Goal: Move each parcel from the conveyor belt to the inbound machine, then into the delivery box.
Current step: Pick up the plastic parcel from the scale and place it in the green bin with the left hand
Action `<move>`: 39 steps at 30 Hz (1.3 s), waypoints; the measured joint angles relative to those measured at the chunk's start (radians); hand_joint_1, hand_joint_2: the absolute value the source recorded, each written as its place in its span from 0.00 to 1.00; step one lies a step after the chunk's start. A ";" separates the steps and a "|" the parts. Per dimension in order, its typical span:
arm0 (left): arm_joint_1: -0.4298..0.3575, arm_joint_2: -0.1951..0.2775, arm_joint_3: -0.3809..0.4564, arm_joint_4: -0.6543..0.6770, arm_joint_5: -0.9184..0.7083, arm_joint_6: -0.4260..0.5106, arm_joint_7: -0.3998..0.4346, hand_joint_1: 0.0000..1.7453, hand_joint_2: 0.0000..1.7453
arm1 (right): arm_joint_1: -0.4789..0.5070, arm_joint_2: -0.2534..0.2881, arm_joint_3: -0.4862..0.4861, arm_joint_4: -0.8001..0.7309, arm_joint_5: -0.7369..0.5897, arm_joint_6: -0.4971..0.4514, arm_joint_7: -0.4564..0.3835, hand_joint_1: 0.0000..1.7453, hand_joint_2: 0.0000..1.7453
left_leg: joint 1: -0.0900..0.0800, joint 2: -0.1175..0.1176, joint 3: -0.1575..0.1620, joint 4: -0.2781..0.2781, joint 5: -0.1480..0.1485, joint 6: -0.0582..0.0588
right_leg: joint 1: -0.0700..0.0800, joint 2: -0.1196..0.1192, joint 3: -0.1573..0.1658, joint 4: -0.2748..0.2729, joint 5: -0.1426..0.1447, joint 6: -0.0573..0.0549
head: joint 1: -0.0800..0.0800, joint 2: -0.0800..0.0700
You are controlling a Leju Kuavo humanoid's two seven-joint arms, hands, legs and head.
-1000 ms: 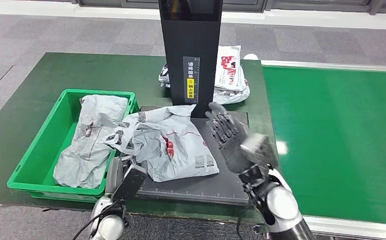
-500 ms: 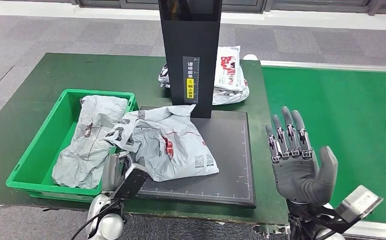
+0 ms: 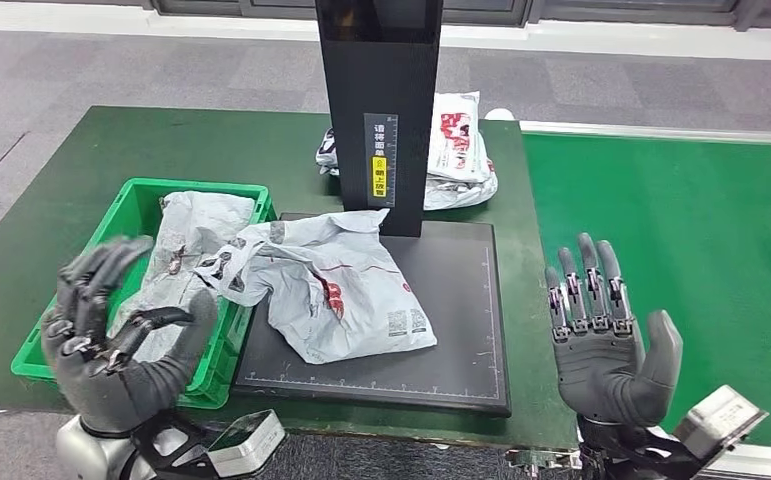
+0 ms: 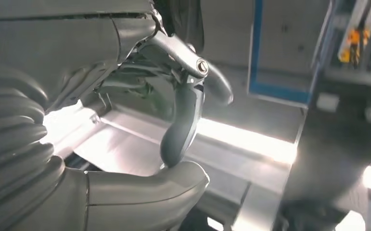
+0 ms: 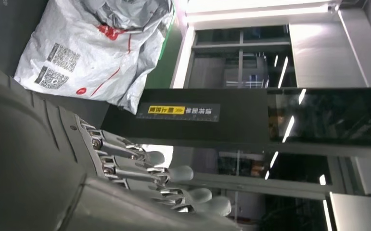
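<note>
The crumpled grey plastic mailer parcel (image 3: 336, 285) lies mid-frame on the black scanner plate of the inbound machine (image 3: 461, 330), its left corner overhanging the green plastic delivery box (image 3: 51, 340). My left hand (image 3: 121, 345), lower left, is empty, its fingers still curled; my right hand (image 3: 606, 335), lower right, is spread and empty. The parcel looks light, limp and slippery; I'd pinch a bunched fold near its left edge.

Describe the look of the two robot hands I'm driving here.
Both the left hand and right hand have dark grey rubbery palms and thick thumbs, with darker fingers showing bare metal joints. Silver wrist joints sit below, each carrying a boxy grey camera module.
</note>
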 joint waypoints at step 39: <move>-0.669 0.132 -0.429 1.259 -0.297 -0.667 0.786 0.00 0.25 | 0.012 0.023 -0.074 0.047 -0.021 0.084 0.010 0.00 0.00 | -0.001 0.002 0.001 0.000 0.003 0.001 | -0.001 0.002 0.001 0.000 0.005 0.000 | 0.000 0.000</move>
